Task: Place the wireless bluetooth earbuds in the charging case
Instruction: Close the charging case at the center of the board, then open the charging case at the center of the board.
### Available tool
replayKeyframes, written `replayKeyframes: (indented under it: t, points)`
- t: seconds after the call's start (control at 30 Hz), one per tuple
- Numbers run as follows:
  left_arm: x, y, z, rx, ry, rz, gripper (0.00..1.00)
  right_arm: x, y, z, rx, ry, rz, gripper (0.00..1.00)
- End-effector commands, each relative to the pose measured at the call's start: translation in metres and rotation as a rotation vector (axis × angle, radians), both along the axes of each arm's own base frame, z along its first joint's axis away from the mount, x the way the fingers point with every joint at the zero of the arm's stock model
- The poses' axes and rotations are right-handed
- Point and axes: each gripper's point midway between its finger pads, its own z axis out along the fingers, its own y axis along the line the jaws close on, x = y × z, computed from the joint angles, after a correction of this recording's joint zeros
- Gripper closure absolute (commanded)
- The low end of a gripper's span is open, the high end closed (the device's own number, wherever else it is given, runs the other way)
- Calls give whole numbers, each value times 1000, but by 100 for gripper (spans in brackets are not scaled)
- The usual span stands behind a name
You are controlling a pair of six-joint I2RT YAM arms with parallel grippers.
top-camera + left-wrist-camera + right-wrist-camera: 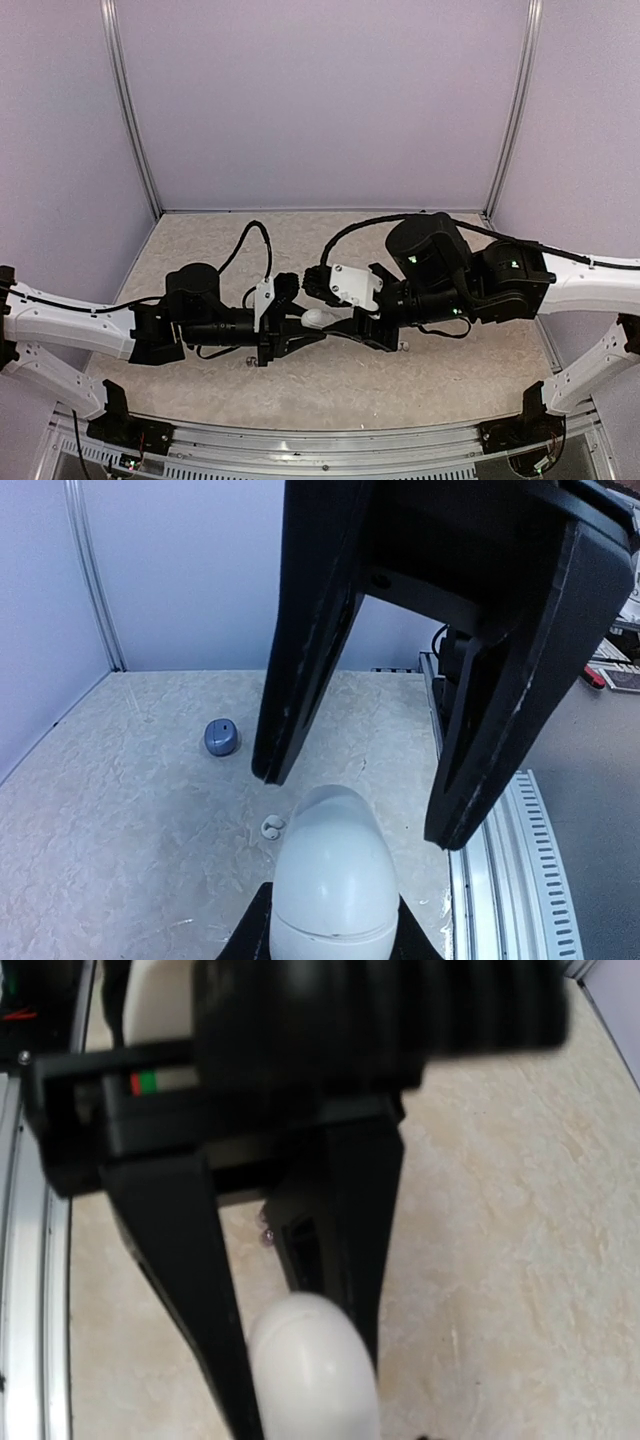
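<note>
A white egg-shaped charging case (330, 880) sits at the bottom centre of the left wrist view, with a thin seam running around it near the lower edge of the frame. It is pinched between the two dark fingers of the left gripper (330, 940), which press against its left and right sides.

Just left of the case's upper end, one small white earbud (272, 827) lies on the table (120, 810), apart from the case and outside it. No other bud can be made out for certain.

Filling the top of the same view, the right gripper (360, 805) hangs over the case with its two long black fingers (300, 660) spread apart. One tip is at centre left, the other lower down at centre right, and nothing is held between them.

Further back, in the left-centre of the frame, a rounded blue-grey object (221, 737) rests on the table, well apart from the case.

In the overhead view the two arms reach in from the left and right edges and meet at the centre of the frame, the white case between them, over a mottled beige surface. Pale lilac walls (320, 100) close off the back and sides
</note>
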Motion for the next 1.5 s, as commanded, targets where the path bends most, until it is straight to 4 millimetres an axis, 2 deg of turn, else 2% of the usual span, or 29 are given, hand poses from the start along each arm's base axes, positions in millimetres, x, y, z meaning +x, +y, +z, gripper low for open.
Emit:
replayKeyframes:
  t: [0.0, 0.17, 0.57, 1.17, 1.47]
  points:
    - [-11, 2, 23, -85, -19, -61, 100, -2, 2, 0, 29, -1, -3, 55]
    - [-21, 4, 29, -110, -26, -98, 100, 7, -1, -2, 12, -30, -47, 54]
    - [-25, 3, 25, -95, -41, -121, 100, 12, -12, 27, 87, -37, -82, 54]
    - [-25, -1, 22, -84, -37, -130, 100, 18, -16, 32, 86, -58, -113, 55]
    - [-14, -3, 17, -64, -11, -91, 100, -7, -12, 38, 96, -18, 27, 54]
